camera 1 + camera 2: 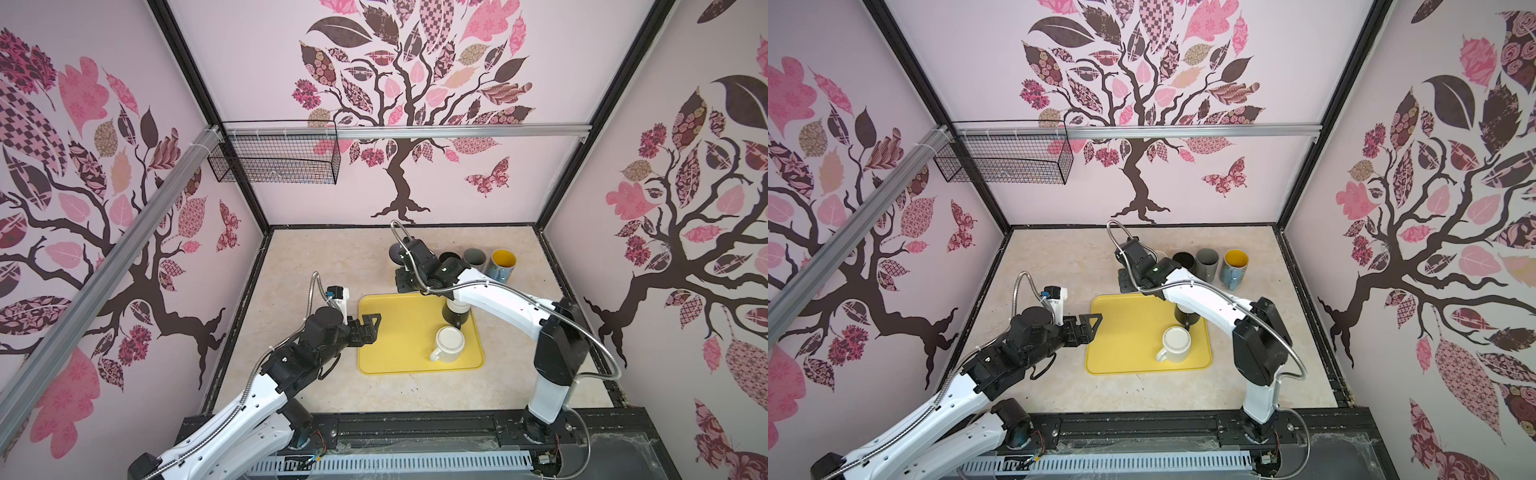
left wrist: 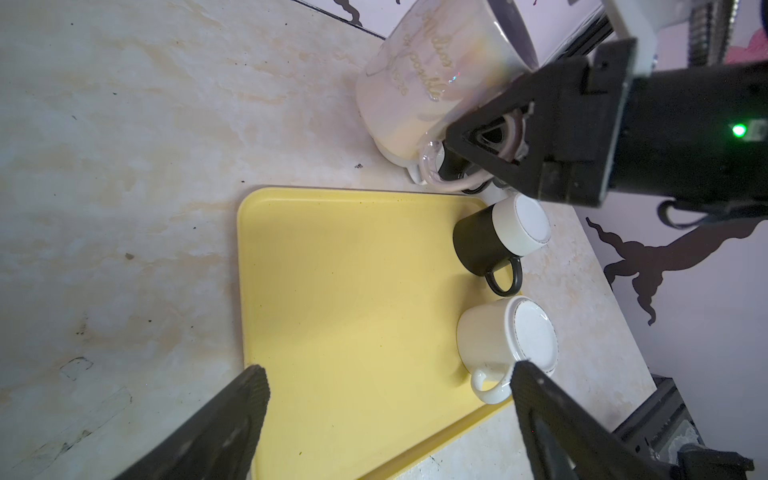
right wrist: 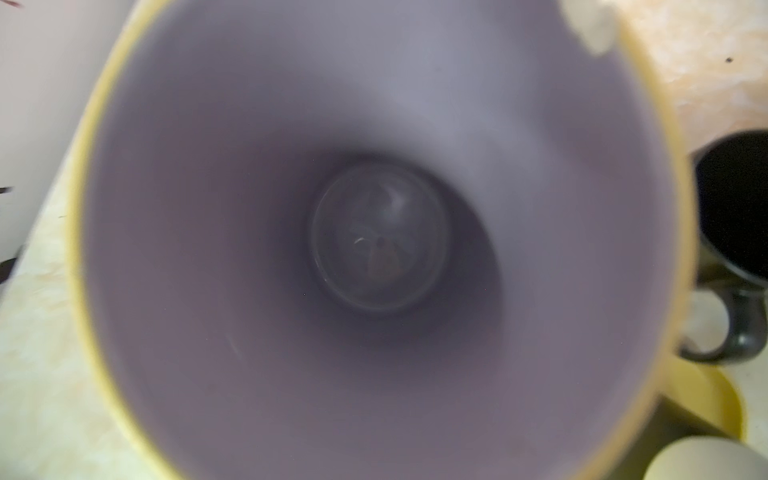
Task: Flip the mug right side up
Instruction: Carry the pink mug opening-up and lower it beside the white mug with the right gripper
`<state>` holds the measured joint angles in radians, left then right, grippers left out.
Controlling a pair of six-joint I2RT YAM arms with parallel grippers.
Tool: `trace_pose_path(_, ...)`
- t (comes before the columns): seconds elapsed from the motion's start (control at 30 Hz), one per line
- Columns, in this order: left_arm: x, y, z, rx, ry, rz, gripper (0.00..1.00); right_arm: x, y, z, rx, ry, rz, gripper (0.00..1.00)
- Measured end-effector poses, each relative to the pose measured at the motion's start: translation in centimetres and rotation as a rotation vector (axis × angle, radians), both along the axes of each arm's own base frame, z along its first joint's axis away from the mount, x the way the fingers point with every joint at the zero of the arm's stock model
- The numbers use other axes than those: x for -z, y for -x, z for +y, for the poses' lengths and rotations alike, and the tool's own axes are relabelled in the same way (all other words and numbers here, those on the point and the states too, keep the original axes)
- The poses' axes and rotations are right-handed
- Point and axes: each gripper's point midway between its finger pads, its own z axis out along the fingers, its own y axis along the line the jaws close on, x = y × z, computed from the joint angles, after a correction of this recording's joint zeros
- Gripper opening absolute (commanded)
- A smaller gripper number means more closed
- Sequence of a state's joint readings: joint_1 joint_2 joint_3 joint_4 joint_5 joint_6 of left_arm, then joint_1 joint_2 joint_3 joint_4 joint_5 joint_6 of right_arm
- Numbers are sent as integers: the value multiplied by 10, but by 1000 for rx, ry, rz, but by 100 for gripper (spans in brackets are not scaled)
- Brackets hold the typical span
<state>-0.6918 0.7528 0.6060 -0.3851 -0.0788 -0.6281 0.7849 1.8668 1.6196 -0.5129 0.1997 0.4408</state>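
Observation:
The mug (image 2: 415, 83) is pearly white with gold lettering and a lilac inside. It stands mouth up on the table just beyond the yellow tray (image 1: 399, 332). In both top views only a sliver of the mug (image 1: 395, 254) (image 1: 1160, 254) shows behind the right arm. My right gripper (image 2: 453, 153) (image 1: 405, 282) is shut on its handle (image 2: 432, 174). The right wrist view looks straight down into the mug's inside (image 3: 374, 237), and its own jaws are hidden there. My left gripper (image 2: 390, 374) (image 1: 370, 330) is open and empty over the tray's left edge.
Two mugs stand upside down on the tray's right side: a black one with a white base (image 1: 456, 311) (image 2: 494, 241) and a cream one (image 1: 449, 343) (image 2: 507, 336). Behind the tray stand upright black (image 1: 451, 258), grey (image 1: 474, 257) and blue (image 1: 503, 264) mugs. A wire basket (image 1: 274, 158) hangs on the back wall.

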Motion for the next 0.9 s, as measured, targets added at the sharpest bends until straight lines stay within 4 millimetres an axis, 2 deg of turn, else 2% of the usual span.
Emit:
trace_pose_path(0.2, 3, 2, -3, 20, 6, 11, 93, 17, -20, 6, 19, 61, -8, 0)
trace_pose_path(0.4, -3, 5, -3, 27, 24, -5, 93, 31, -34, 13, 21, 66, 12, 0)
trace_pose_path(0.63, -7, 6, -4, 36, 34, -13, 93, 49, -43, 3, 37, 74, 52, 0)
trace_pose_path(0.9, -4, 6, -9, 55, 37, -6, 93, 55, -53, -7, 56, 47, 65, 0)
